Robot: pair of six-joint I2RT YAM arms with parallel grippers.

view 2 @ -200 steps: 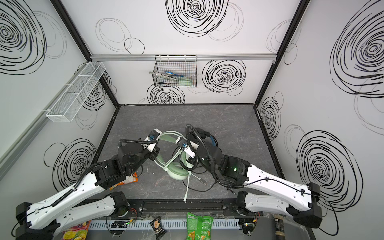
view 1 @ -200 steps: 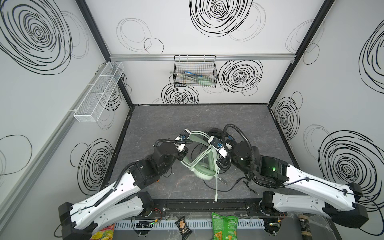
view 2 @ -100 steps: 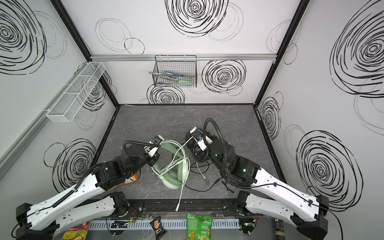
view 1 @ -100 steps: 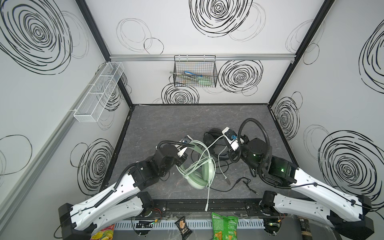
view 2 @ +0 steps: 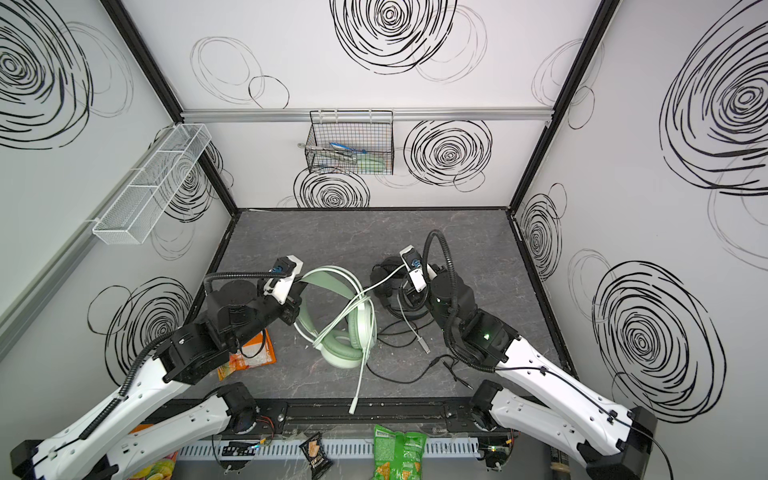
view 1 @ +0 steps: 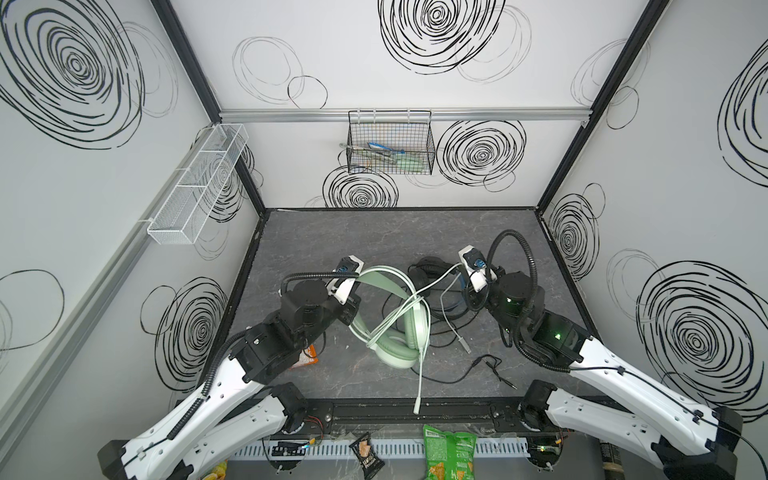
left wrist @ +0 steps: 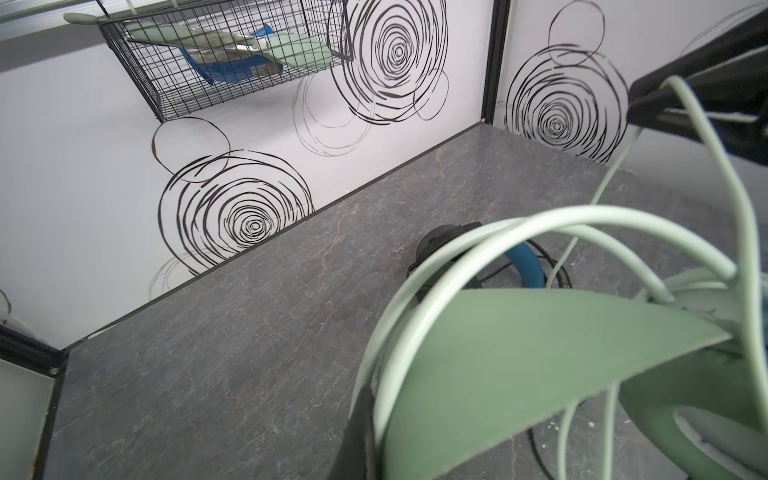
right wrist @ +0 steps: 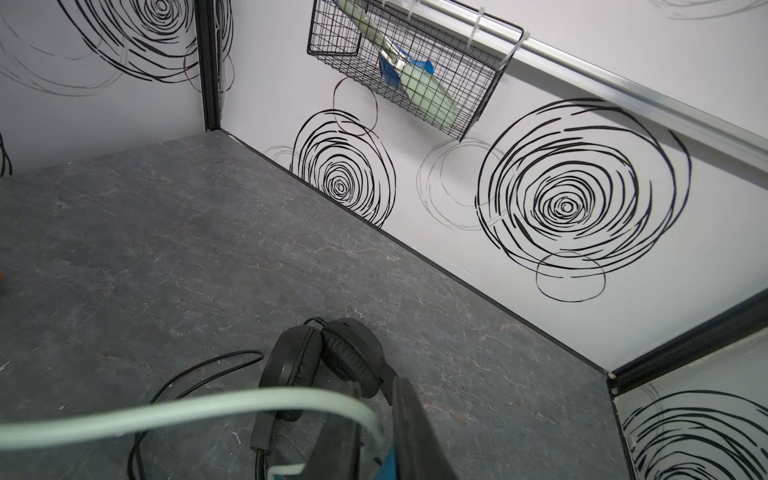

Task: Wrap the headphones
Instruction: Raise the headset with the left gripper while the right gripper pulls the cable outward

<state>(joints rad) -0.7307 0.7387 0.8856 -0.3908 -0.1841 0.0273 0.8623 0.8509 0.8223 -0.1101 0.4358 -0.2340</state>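
The mint-green headphones (view 1: 401,332) (view 2: 353,332) lie mid-table, their headband (left wrist: 519,353) raised. My left gripper (view 1: 352,305) (view 2: 296,309) (left wrist: 374,415) is shut on that headband. Their white cable (view 1: 436,280) (right wrist: 208,411) crosses the ear cups in loops and runs up to my right gripper (view 1: 467,291) (view 2: 409,291) (right wrist: 374,415), which is shut on it. One white end (view 1: 419,386) hangs over the front edge. Under the right gripper lie the black headphones (view 1: 432,270) (right wrist: 324,357), folded, with their black cable (view 1: 457,374) loose on the table.
An orange snack packet (view 2: 249,353) lies under my left arm. A black wire basket (view 1: 390,143) hangs on the back wall and a white mesh shelf (view 1: 199,183) on the left wall. Snack bags (view 1: 449,455) lie beyond the front rail.
My right gripper has moved from over the green headphones to the right and back, drawing the white cable out with it. The green headphones shifted slightly. The left grip is unchanged.
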